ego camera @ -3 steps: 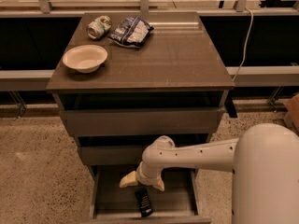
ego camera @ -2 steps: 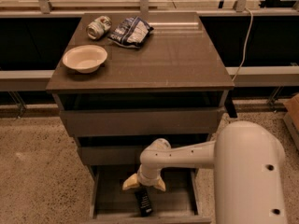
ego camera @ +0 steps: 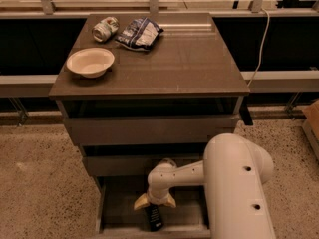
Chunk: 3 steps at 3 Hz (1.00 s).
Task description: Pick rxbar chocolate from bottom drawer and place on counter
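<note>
Since a second ago the tool [ego camera: 155, 202] has dropped lower into the bottom drawer [ego camera: 117, 210] and shifted a touch to the right, so it now sits right over the far end of the bar [ego camera: 154, 218]. The arm's [ego camera: 234, 183] fat white link has also swung in and now blocks most of the lower right of the frame. The bar itself hasn't budged.

Only one camera view, so here goes. The bar lies flat on the drawer floor, near the front and roughly mid-width. It's slim, with a black wrapper, and its long axis runs front to back with a slight tilt. From the tool it lies straight below, trailing out toward the drawer front. The two tan pads [ego camera: 141, 202] are spread apart, one on each side of the bar's far end, so the tool is open and gripping nothing. I can't tell whether the pads touch the wrapper yet. My guess is that the closing line crosses the bar's narrow width, which is what you'd want.

The drawer is a plain shallow grey-brown tray, pulled out under the two upper drawers. Up top, the counter [ego camera: 189, 63] is a glossy brown slab holding a cream bowl [ego camera: 90, 62], a crushed can [ego camera: 104, 29] and a wrinkly blue-white bag [ego camera: 139, 33], all toward the left and back.
</note>
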Each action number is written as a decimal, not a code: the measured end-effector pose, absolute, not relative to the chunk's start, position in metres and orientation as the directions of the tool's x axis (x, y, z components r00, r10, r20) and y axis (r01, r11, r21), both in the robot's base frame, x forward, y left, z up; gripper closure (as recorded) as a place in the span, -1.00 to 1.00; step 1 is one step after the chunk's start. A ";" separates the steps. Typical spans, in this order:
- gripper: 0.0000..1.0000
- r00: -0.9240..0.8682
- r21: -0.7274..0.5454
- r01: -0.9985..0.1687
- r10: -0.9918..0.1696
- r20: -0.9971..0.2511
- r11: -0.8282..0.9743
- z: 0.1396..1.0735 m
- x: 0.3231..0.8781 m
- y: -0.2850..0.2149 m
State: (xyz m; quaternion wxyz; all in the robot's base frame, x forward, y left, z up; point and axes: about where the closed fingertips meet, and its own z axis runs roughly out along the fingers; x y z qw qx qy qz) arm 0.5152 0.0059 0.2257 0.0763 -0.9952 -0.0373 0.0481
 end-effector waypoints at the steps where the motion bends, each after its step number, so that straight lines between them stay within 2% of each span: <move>1: -1.00 0.993 -0.143 0.098 0.106 -0.045 -0.985 0.188 0.519 0.011; 3: -1.00 0.995 -0.103 0.092 0.094 -0.015 -0.990 0.128 0.524 0.013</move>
